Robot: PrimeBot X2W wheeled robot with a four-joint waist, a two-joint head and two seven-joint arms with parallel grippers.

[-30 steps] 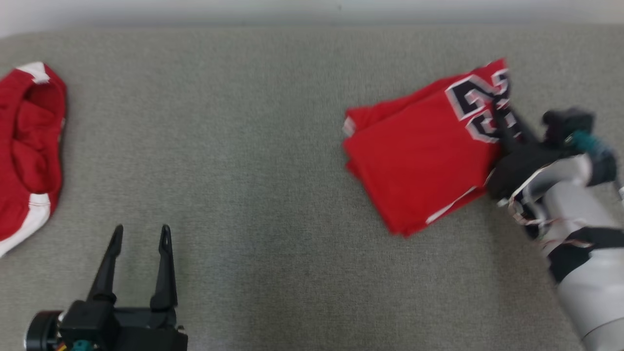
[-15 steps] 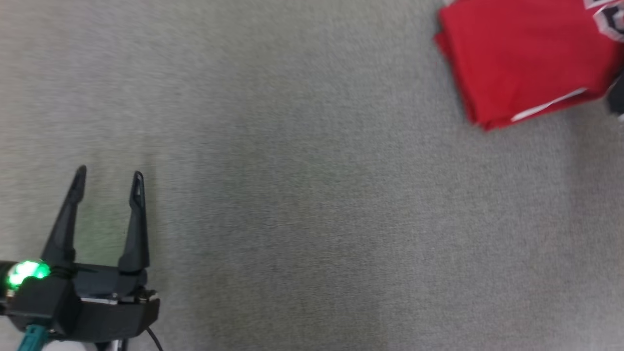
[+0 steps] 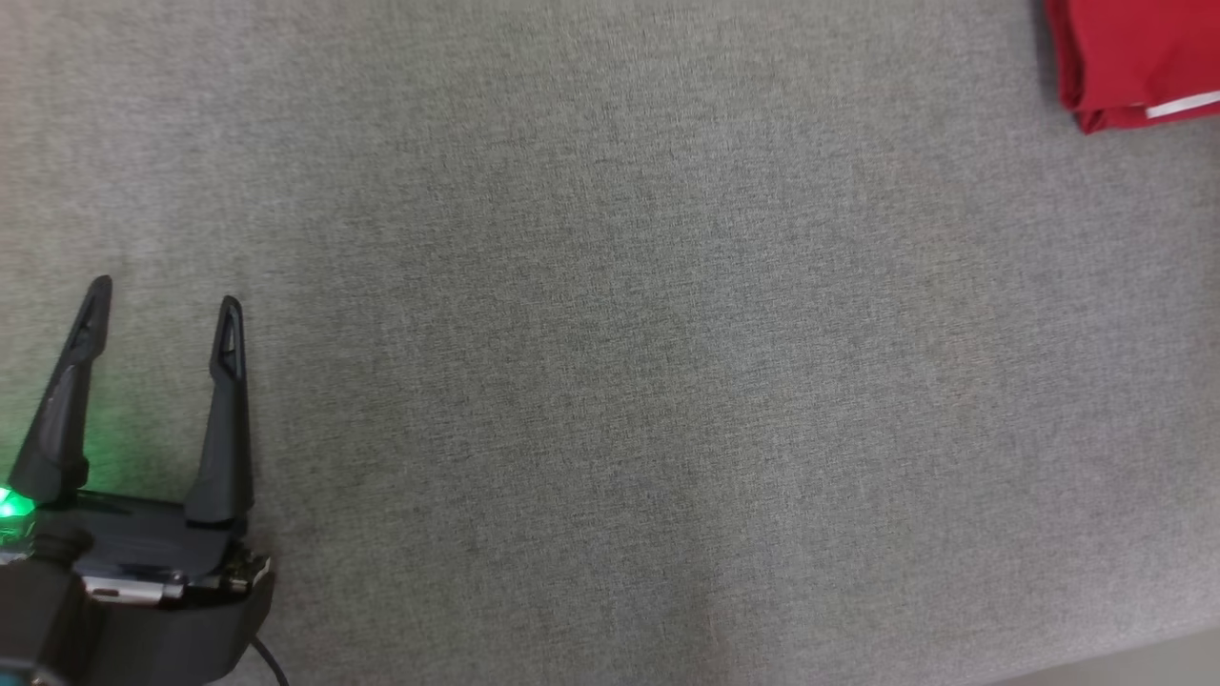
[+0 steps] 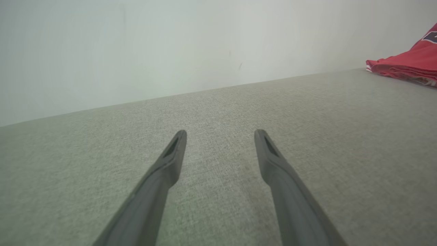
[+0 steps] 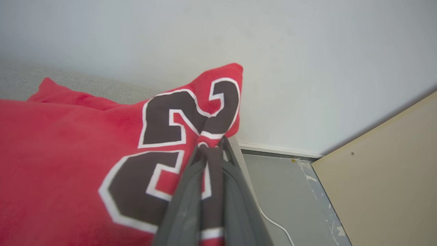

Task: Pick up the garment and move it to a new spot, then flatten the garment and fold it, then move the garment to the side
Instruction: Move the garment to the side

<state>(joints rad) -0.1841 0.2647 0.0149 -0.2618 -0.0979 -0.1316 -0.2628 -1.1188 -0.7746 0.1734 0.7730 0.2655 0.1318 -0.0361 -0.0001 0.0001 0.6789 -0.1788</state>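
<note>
Head camera has swung. The folded garment (image 3: pixel 1134 57) now sits at 1 o'clock on the grey fabric surface (image 3: pixel 610 381). Right gripper (image 5: pixel 212 147) stays clamped on its numbered edge, probably the final move aside. Left gripper (image 3: pixel 164 293) at 8 o'clock, fingers spread, empty.

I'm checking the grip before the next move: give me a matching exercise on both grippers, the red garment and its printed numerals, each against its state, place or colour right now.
Column one:
1. left gripper
2. right gripper
3. garment
4. printed numerals

Column two:
a. red, in folded layers, at the top right corner of the head view
b. jaws apart, nothing between them, over the grey surface
c. dark with a white outline
d. jaws shut on red fabric

Pairs: 1-b, 2-d, 3-a, 4-c
</note>
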